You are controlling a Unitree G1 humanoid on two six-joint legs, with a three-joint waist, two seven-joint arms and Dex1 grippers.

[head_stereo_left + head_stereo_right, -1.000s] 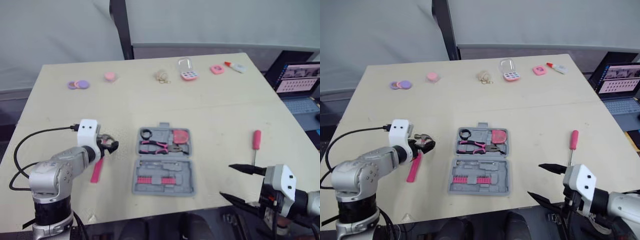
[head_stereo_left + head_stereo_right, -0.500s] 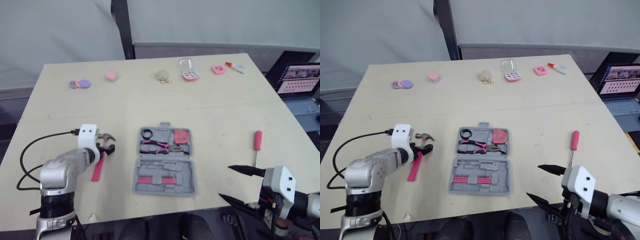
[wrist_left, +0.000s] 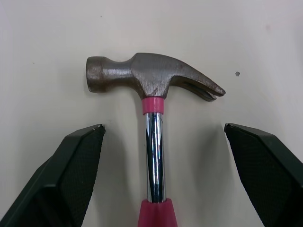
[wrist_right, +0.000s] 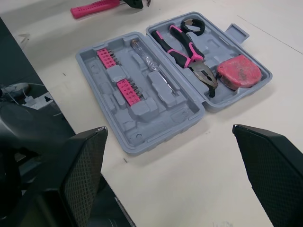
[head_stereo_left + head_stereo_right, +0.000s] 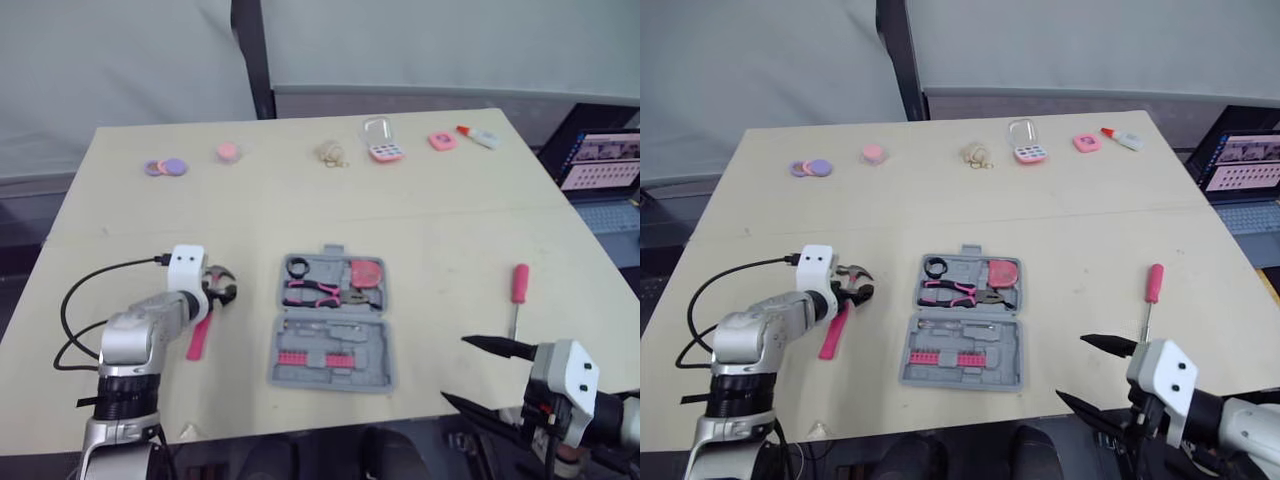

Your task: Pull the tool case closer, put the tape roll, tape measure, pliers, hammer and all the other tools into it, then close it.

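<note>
Dull, worn metal head and glossy chrome shaft on pink-handled steel hammer [image 3: 150,82]; matt plastic on grey moulded tool case [image 4: 161,124]; smooth matt cream surface [image 3: 47,28].

One tool case [image 5: 334,380] is counted on the worktop [image 5: 450,230], and in it one pliers [image 5: 320,293], one tape measure [image 5: 365,272] and one tape roll [image 5: 297,267]. Outside it, one hammer [image 5: 197,338] and one screwdriver [image 5: 518,285] are tallied. Along the far edge, one cluster of discs [image 5: 165,167] is seen, its number unclear, plus five single oddments [image 5: 228,151], one glue bottle [image 5: 476,135] among them. One laptop [image 5: 605,165] is noted, and two pincers: left pincer [image 5: 222,293], right pincer [image 5: 455,369].
</note>
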